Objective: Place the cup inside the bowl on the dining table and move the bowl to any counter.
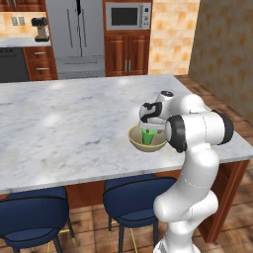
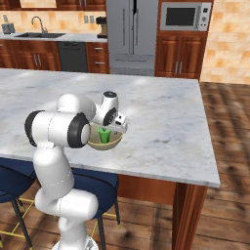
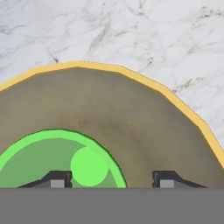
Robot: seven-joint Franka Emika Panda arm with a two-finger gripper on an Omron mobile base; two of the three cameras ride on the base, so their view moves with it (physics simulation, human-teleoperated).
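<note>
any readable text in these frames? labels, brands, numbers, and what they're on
None readable.
Microwave: control strip at its right side is too blurred to read.
Coffee machine: no legible marking.
Fridge: plain doors, no badge visible.
Cup and bowl: plain surfaces, no print.
Dining table: marble veining only.

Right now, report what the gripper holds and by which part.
Nothing. The gripper stands open above the cup, which sits upright inside the bowl; one fingertip is over its mouth, the other outside.
</note>
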